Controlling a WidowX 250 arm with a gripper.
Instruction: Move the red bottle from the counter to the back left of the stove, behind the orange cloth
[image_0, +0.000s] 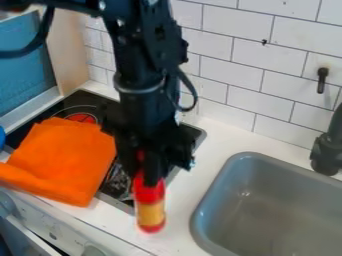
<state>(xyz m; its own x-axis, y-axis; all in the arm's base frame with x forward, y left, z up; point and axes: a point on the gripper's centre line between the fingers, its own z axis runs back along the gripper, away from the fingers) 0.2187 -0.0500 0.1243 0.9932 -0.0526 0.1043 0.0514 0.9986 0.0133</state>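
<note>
The black gripper hangs over the counter, between the stove and the sink, with its fingers pointing down. It is shut on the upper part of a red bottle that has a yellowish band around its lower half. The bottle stands nearly upright in the grip, close to the front edge of the counter; whether its base touches the surface I cannot tell. Left of the gripper, an orange cloth lies folded across the black stove top, partly hanging over its front edge.
A grey sink is set into the white counter at the right, with a dark faucet beside it. White tiled wall rises behind. A blue object shows at the left edge. Knobs line the stove's front.
</note>
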